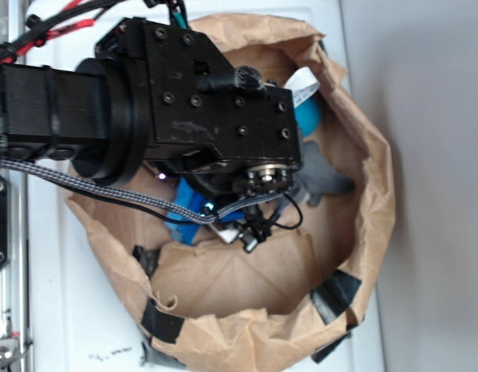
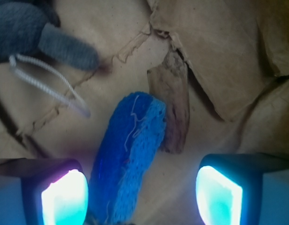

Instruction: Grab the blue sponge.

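Observation:
The blue sponge (image 2: pixel 130 150) lies on its edge on the brown paper inside a paper-lined basket (image 1: pixel 370 155). In the wrist view it runs from the picture's middle down between my fingers, close beside the left pad (image 2: pixel 64 197) and well apart from the right pad (image 2: pixel 218 192). My gripper (image 2: pixel 142 197) is open around the sponge's near end. In the exterior view the black arm covers most of the sponge (image 1: pixel 186 208); only a blue part shows under the wrist.
A grey plush toy (image 2: pixel 27 30) with a white cord (image 2: pixel 50 82) lies at the upper left in the wrist view, but right of the arm in the exterior view (image 1: pixel 324 174). A teal-blue ball (image 1: pixel 308 115) sits by the basket's far wall. Black tape patches (image 1: pixel 331 298) mark the rim.

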